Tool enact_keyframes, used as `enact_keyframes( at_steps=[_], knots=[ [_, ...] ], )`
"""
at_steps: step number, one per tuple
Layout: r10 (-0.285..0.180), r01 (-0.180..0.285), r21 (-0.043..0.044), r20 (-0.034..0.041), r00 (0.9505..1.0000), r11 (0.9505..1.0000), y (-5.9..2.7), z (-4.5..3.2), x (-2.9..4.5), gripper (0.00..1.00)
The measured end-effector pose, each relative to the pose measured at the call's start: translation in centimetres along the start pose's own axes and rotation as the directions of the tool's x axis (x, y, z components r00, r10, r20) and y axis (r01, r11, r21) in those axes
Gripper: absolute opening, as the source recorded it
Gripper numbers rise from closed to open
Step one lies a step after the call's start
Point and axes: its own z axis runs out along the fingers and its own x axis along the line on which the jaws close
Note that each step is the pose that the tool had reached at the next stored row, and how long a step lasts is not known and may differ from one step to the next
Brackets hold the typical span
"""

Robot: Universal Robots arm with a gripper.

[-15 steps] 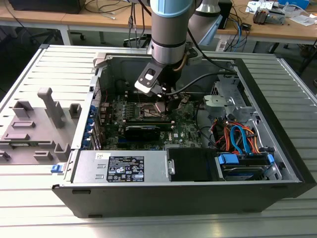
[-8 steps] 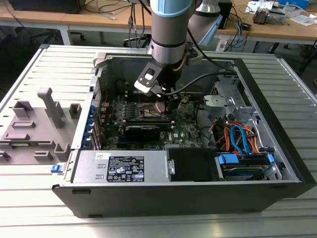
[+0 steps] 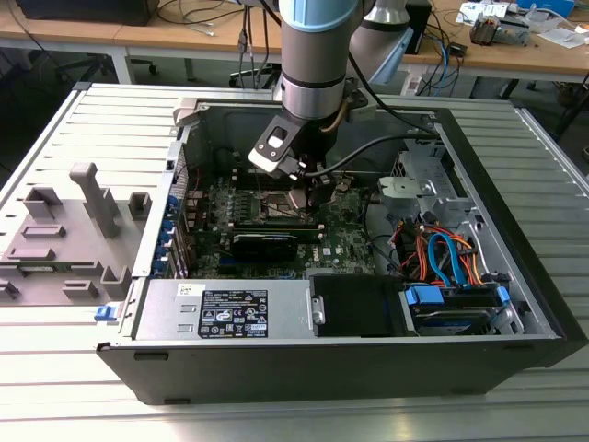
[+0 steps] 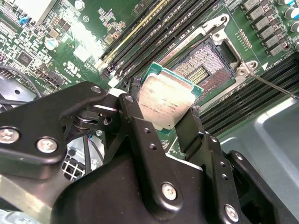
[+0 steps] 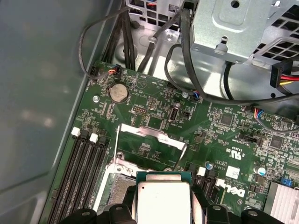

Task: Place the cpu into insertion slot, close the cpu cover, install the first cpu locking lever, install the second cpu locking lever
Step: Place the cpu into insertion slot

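My gripper (image 4: 161, 108) is shut on the cpu (image 4: 166, 99), a small square chip with a silvery top and green edge, held by two opposite sides. In both wrist views the chip hangs tilted a little above the board, close beside the insertion slot (image 4: 205, 70), whose dark pin field lies bare. The cpu cover (image 5: 154, 135) stands swung up from the insertion slot (image 5: 117, 190), with the cpu (image 5: 163, 200) in the gripper (image 5: 163, 211) just in front of it. A thin locking lever (image 4: 273, 85) sticks out free. In the exterior view the gripper (image 3: 308, 191) is low inside the open computer case.
Long black memory slots (image 4: 154, 32) flank the socket. The case wall (image 5: 42, 93) rises close on one side. A drive cage (image 3: 428, 184), coloured cables (image 3: 442, 258) and the power supply (image 3: 230, 308) fill the case. Grey fixtures (image 3: 64, 230) stand on the table at the exterior view's left.
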Motion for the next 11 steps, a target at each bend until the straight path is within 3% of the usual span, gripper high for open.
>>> enact_keyframes(
  at_steps=[8, 11],
  knots=[
    [0.015, -0.015, -0.0003, 0.0009, 0.9999, 0.9999, 0.00, 0.00, 0.00, 0.55],
    [0.043, -0.043, -0.0007, 0.0025, 0.9991, 0.9991, 0.00, 0.00, 0.00, 0.55]
  ],
)
